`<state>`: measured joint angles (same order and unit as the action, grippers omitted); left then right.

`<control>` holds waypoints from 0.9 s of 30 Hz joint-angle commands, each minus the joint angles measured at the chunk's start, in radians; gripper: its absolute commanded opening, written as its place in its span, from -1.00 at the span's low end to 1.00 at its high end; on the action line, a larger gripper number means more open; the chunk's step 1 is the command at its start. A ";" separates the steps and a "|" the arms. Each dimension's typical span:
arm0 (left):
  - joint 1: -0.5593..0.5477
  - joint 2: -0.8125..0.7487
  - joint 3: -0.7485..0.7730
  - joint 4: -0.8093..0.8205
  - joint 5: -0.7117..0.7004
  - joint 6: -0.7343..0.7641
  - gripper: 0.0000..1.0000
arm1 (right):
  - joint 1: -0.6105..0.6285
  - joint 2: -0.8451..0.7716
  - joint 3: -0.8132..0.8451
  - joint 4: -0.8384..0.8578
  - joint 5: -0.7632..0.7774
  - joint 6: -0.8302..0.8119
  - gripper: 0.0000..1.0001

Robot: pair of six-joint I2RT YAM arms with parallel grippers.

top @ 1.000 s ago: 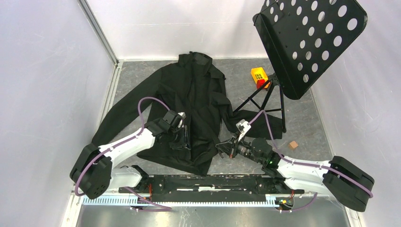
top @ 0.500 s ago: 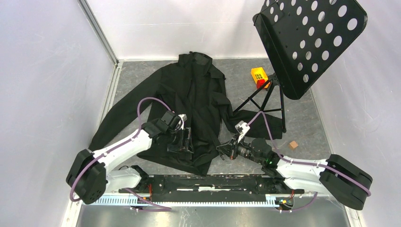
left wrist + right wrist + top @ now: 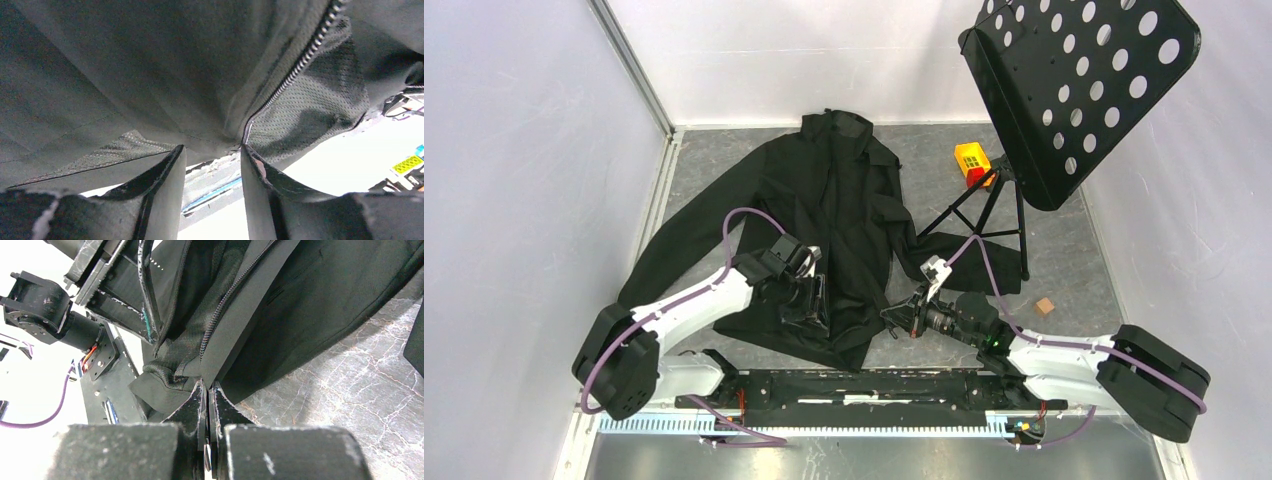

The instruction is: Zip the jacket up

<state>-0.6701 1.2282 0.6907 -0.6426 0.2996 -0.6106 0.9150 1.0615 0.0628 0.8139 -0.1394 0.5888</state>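
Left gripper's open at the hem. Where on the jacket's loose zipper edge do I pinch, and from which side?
I'd pinch the bottom end of the zipper teeth, at the jacket hem, coming in from the hem side. The teeth end right by the open left gripper, and the right gripper pinches the other front edge low too.

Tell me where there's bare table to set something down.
Bare table lies between the jacket and the yellow block, and far left beyond its sleeve. Crowded: the hem, with the left gripper and right gripper, and under the music stand.
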 commanded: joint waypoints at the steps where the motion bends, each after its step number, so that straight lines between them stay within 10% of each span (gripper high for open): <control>1: -0.008 0.034 0.050 -0.013 0.025 0.049 0.01 | -0.002 -0.020 -0.013 0.034 -0.010 -0.003 -1.00; 19: -0.017 0.145 0.072 0.069 -0.003 0.078 0.18 | -0.002 0.008 -0.014 0.063 -0.026 0.005 -1.00; 27: -0.024 0.152 0.065 0.092 -0.039 0.073 -0.36 | -0.002 0.003 -0.018 0.062 -0.029 0.006 -1.00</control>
<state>-0.6899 1.3956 0.7307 -0.5930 0.2867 -0.5690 0.9150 1.0702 0.0608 0.8295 -0.1581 0.5976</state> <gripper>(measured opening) 0.376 0.010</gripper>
